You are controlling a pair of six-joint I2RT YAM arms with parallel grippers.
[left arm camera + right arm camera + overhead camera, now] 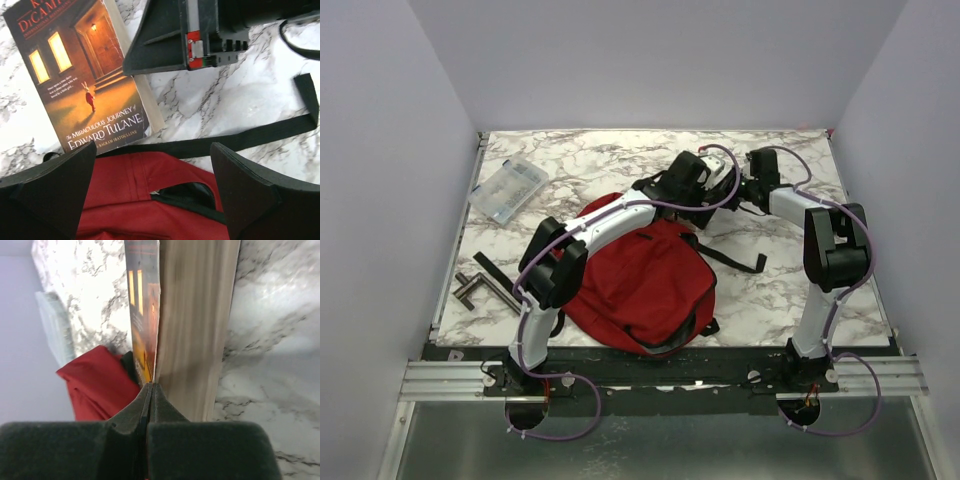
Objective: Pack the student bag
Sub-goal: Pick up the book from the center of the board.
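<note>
- One paperback cover (142, 305) seems all the right gripper (150, 392) pinches, beside the red backpack (140, 195); pages (195, 315) could flop open and slip.
- Left gripper (152, 172) gapes empty over the backpack's zipper (185, 194).

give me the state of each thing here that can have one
student bag, lying flat, zipper partly open at the top
book, front cover up, edge pinched by the right gripper
left gripper, open, empty, above the bag's top
right gripper, shut on book
clear plastic case, lying flat, open or shut unclear
</note>
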